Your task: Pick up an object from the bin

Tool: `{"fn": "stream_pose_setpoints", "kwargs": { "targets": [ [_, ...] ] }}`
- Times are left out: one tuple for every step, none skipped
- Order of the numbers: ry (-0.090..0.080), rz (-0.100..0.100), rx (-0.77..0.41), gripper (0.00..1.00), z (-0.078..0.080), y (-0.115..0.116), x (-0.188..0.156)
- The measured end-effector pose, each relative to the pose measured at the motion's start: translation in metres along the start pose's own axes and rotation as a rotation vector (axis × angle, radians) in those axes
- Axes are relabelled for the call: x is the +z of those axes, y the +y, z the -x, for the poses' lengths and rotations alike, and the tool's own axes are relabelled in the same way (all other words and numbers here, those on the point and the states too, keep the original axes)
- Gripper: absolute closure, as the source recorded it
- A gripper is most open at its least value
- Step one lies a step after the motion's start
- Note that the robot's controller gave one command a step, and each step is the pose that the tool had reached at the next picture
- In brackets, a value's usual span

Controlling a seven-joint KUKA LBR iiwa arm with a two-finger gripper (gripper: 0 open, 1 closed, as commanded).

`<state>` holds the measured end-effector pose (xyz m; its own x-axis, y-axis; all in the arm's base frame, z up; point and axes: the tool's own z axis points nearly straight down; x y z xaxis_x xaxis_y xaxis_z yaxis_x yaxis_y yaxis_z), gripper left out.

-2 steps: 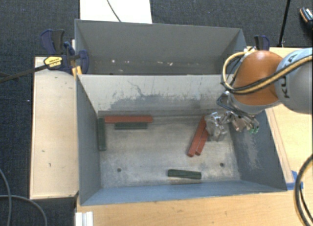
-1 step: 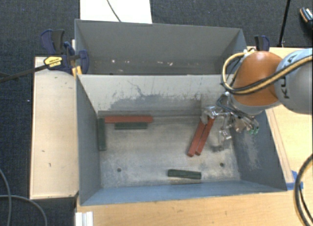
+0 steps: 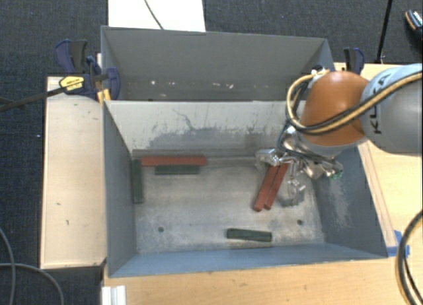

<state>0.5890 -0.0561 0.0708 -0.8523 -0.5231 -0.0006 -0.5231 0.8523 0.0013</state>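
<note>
Alignment is what we weigh: the reddish-brown bar [image 3: 269,189] lies right of centre on the bin [image 3: 198,221] floor, its long axis slanting from near-left to far-right, its far end tucked under our gripper [image 3: 289,173], whose open-or-closed state we cannot tell.

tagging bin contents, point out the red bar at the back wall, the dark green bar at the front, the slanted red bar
back red bar [image 3: 173,160]: camera view, its middle
front dark green bar [image 3: 249,235]: camera view, its middle
slanted red bar [image 3: 264,197]: camera view, lower half
</note>
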Motion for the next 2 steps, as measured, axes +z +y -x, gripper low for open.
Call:
{"fn": "stream_pose_setpoints", "kwargs": {
  "targets": [
    [0.0, 0.0, 0.003, 1.0, 0.0, -0.001, 0.0],
    [-0.007, -0.009, -0.069, 1.0, -0.022, -0.028, -0.143]
  ]
}}
